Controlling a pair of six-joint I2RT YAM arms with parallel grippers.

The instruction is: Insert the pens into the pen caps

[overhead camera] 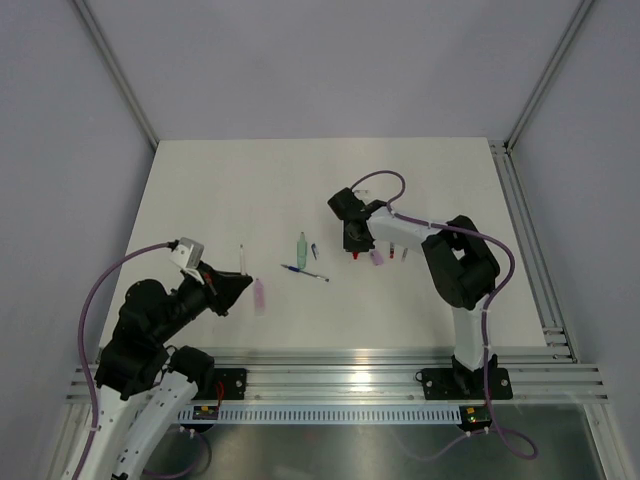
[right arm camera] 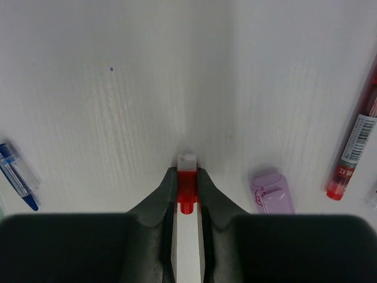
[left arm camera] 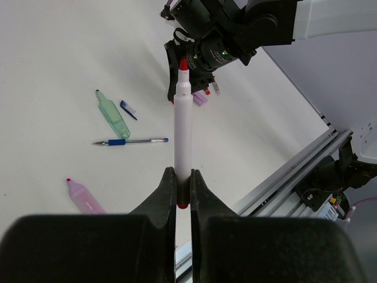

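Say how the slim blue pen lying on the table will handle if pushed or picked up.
The blue pen looks round and slim, lying flat on the smooth table, so a sideways push would probably roll it. Its straight thin barrel suggests stiff and light.

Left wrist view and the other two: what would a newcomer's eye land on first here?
The white-barrelled pen with its bare red tip stands out most, sticking straight up out of the shut left gripper. Next is the right gripper, down at the table and closed around a small red cap. Between the arms, a green highlighter and a blue pen lie loose.
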